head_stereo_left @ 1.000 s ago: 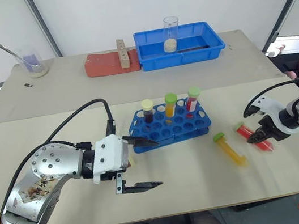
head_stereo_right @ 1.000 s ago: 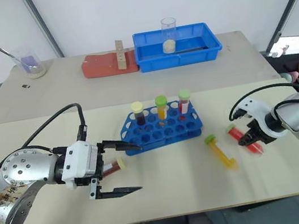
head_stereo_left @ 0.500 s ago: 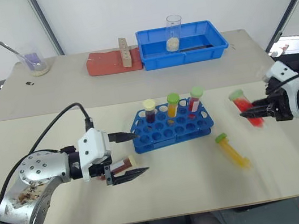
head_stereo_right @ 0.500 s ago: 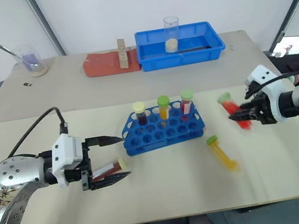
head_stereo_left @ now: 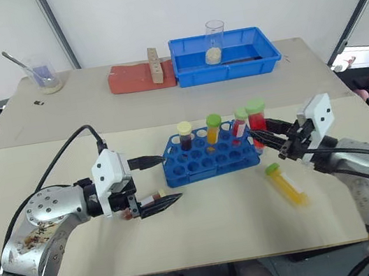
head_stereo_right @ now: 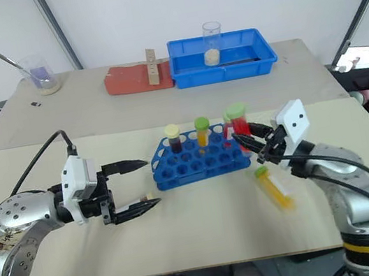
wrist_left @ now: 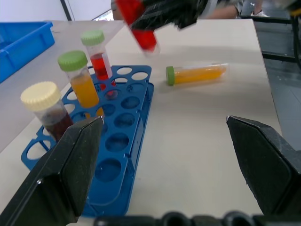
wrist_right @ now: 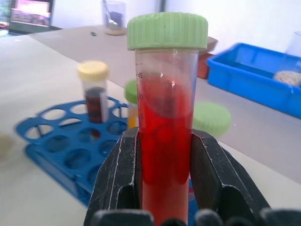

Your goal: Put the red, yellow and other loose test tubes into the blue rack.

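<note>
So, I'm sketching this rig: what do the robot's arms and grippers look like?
Both arms are silver-grey metal with looping black cables and yellow bands. The left gripper and right gripper have white housings and two tapering black fingers each. The left arm's shell looks scuffed.

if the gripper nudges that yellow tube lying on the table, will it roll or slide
The yellow tube would probably roll: it lies on its side on the bare table, round-bodied, with nothing beside it. Its green cap looks wider than the body, so it may curve rather than run straight. It looks like smooth, stiff plastic, likely slippery unless pinched squarely.
</note>
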